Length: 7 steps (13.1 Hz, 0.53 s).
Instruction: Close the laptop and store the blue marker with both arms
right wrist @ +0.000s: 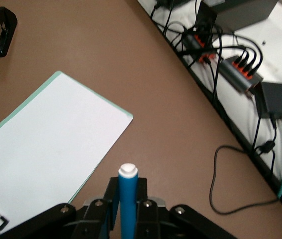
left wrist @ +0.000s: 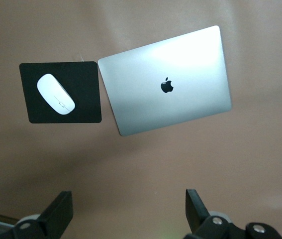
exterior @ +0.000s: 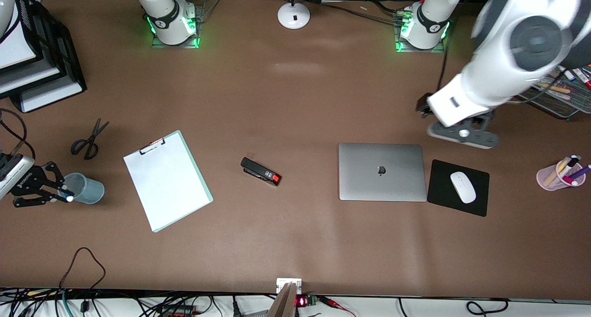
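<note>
laptop (exterior: 382, 171) silver-grey, dark logo | blue marker (right wrist: 128, 204) white-tipped | mouse pad (exterior: 443, 192) black

place: you're looking at a robotics lab dressed as an office desk.
evidence: brown table (exterior: 295, 100) with both arm bases bolted on; clipboard (exterior: 167, 181) and stapler (exterior: 261, 171) beside the laptop (exterior: 382, 171); power strips (right wrist: 235, 69) along the table's edge.

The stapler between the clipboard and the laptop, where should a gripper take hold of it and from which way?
Grip the stapler across the middle of its long black body, coming straight down from above. It lies flat on the table with open space all round, and its narrow width suits a two-finger gripper closing across it rather than along its length.
</note>
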Motion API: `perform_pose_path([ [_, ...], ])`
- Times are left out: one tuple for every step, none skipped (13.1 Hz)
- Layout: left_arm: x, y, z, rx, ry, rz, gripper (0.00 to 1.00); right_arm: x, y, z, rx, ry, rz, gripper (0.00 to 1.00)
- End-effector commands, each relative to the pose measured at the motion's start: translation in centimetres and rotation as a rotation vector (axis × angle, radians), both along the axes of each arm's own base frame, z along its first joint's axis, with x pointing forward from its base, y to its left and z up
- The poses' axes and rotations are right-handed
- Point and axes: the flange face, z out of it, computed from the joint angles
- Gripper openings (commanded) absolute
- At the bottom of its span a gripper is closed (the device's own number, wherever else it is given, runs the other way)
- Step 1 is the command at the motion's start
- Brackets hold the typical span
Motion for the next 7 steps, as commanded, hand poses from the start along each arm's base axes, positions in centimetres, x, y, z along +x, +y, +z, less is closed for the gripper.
perform_pose_path([
  [-2.0,4.4,2.1,-0.024,-0.005,0.009,1.0,0.1,-1.3,-0.3,0.071,-0.101,0.058,0.14],
  [-2.9,5.5,2.6,-0.011,-0.017,0.03,1.0,-0.2,-1.5,-0.5,0.094,-0.095,0.068,0.14],
  [-3.8,6.3,3.1,-0.001,-0.044,0.047,1.0,-0.5,-1.9,-0.6,0.111,-0.084,0.075,0.14],
  [-4.4,7.2,3.0,0.005,-0.062,0.063,1.0,-0.8,-2.2,-0.8,0.125,-0.071,0.084,0.14],
  [-4.6,7.7,3.0,0.006,-0.072,0.076,1.0,-1.3,-2.7,-1.0,0.135,-0.07,0.107,0.14],
  [-4.7,8.4,2.8,-0.007,-0.07,0.107,1.0,-1.7,-2.9,-1.3,0.15,-0.065,0.142,0.14],
  [-4.8,9.0,3.2,-0.026,-0.098,0.13,1.0,-2.1,-3.2,-1.7,0.166,-0.06,0.171,0.14],
])
